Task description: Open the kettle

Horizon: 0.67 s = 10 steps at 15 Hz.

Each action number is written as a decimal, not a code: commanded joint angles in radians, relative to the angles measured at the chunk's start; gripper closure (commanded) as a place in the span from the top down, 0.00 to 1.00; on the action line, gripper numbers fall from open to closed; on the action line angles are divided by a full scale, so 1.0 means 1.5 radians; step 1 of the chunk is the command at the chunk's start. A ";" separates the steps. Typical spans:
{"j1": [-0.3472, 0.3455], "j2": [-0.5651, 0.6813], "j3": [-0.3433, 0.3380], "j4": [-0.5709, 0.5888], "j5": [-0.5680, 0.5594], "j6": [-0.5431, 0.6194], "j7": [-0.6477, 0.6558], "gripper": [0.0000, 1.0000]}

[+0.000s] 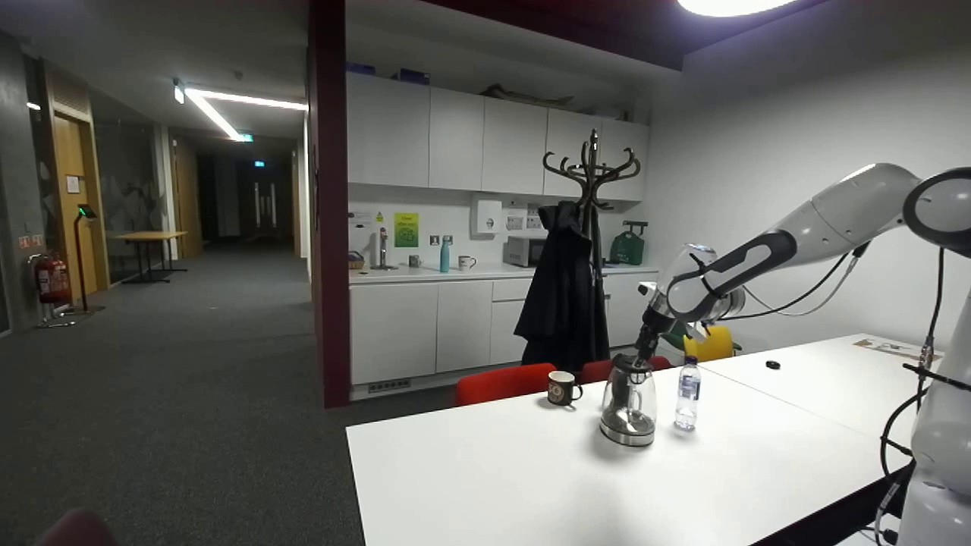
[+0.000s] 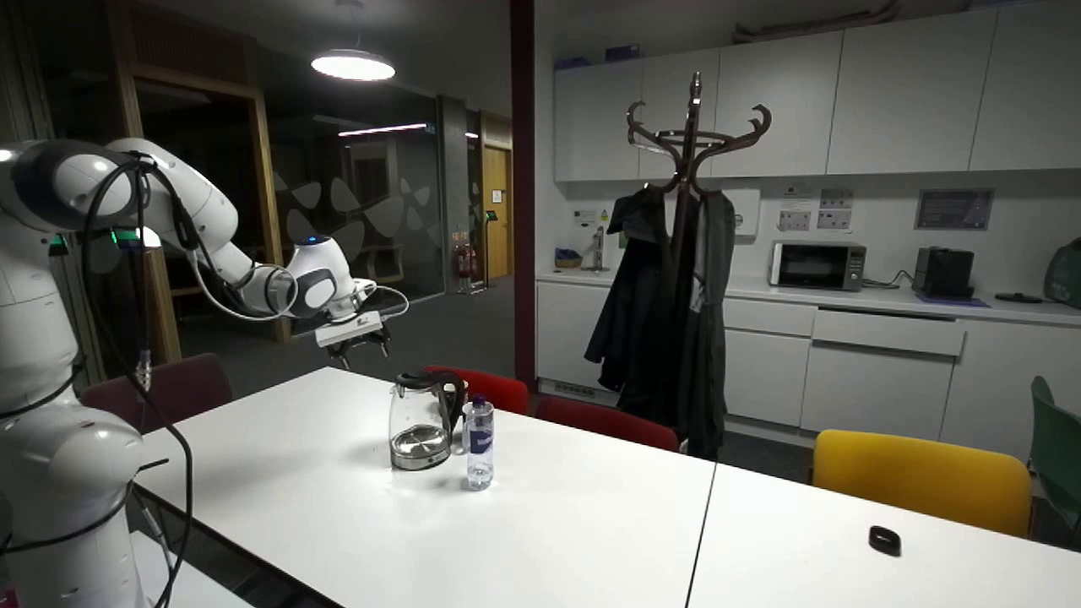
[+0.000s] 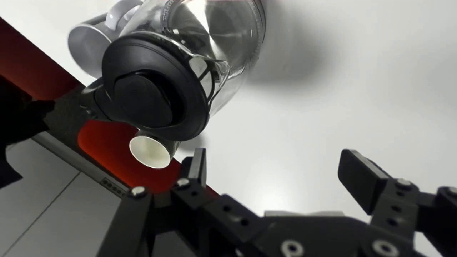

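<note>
No text can be read; the bottle label [image 2: 481, 442] and, beyond the far edge of the table [image 1: 470, 470], the poster [image 1: 406, 230] are blurred.

White table [image 1: 470, 478]: kettle [image 2: 420, 428], bottle [image 2: 480, 445], mug [image 1: 560, 389]

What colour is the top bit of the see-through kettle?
The kettle's top is black. It shows best in the wrist view.

The arm [image 2: 198, 198] was white, its round caps [image 1: 944, 201] ringed dark grey — in an exterior view, a blue light [image 2: 313, 240] sat at twelve o'clock on the wrist [image 2: 325, 257], black cable [image 2: 188, 473] at three o'clock from the column [image 2: 59, 473]. The gripper [image 3: 273, 166] was black, with silvery round screws [image 3: 183, 182].
</note>
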 commanded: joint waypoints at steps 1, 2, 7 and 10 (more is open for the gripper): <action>-0.016 -0.070 0.013 -0.053 -0.006 0.010 0.133 1.00; -0.015 -0.083 0.012 -0.061 -0.007 0.001 0.166 1.00; -0.010 -0.128 0.006 -0.087 0.001 -0.027 0.276 1.00; -0.004 -0.161 0.000 -0.103 0.012 -0.075 0.294 1.00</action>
